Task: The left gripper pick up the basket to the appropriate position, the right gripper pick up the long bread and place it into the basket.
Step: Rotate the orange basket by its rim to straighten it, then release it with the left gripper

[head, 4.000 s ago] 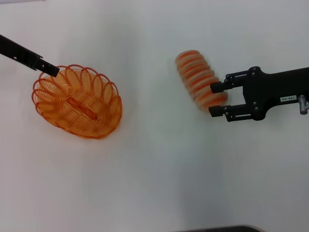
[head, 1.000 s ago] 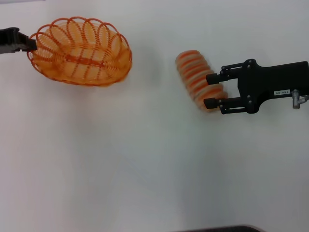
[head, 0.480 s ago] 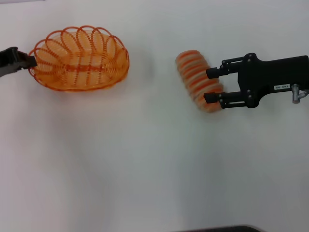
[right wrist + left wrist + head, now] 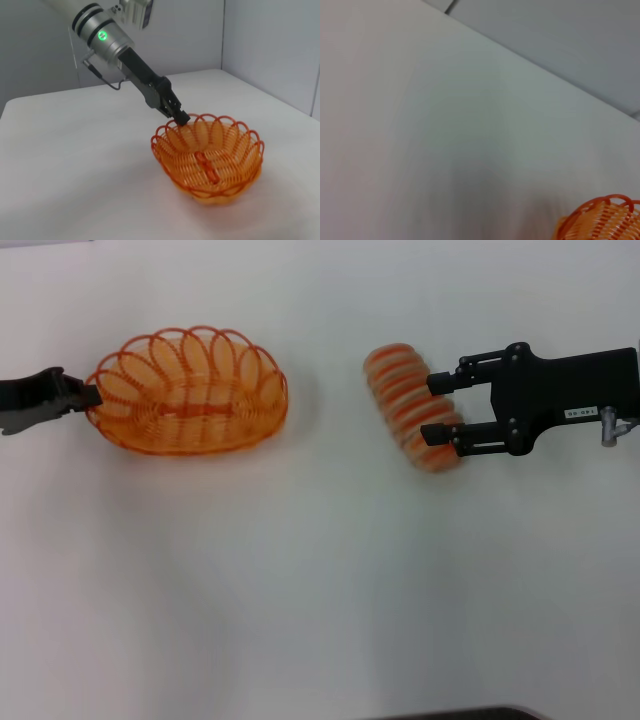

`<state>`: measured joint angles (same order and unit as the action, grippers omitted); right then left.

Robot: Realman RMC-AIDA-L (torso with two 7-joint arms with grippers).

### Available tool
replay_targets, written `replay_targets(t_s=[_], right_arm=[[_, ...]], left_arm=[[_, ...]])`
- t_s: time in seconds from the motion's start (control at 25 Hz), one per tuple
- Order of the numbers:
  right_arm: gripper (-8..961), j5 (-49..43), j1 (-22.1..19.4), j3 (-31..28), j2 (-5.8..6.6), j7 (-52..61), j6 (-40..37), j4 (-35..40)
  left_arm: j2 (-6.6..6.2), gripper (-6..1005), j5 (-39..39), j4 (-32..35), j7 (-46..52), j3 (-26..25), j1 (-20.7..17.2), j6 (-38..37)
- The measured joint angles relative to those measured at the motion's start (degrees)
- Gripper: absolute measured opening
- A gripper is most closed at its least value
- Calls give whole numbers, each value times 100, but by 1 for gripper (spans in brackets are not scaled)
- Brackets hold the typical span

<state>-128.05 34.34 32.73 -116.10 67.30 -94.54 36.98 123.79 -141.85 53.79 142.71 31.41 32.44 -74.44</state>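
The left gripper [image 4: 88, 397] was clamped on the basket [image 4: 190, 392] rim at its left end, positioning it. The right gripper [image 4: 437, 408] was held spread above the long bread's right edge, well apart rightward; closing and lifting were judged next.

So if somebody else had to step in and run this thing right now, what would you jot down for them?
Left gripper: shut on the rim of the basket, at the basket's left end in the head view.
Right gripper: open, its fingers above the right side of the long bread, not yet closed on it.
Done: basket gripped by the left arm. The views do not settle whether it rests on the white table or hangs just above it.
Left: close on the bread, lift it, carry it across, drop it in the empty basket.
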Motion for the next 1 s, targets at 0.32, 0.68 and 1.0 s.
replay_targets(t_s=[0.32, 0.68, 1.0], right_arm=[[641, -1, 4, -12, -10, -33, 71, -33], [642, -1, 4, -13, -16, -33, 111, -52], [642, 39, 7, -32, -38, 21, 231, -63]], left_arm=[[-11, 187, 0, -33, 93, 47, 0, -26], [-154, 438, -8, 333, -152, 71, 6, -357], [-189, 767, 759, 672, -1655, 23, -147, -219]])
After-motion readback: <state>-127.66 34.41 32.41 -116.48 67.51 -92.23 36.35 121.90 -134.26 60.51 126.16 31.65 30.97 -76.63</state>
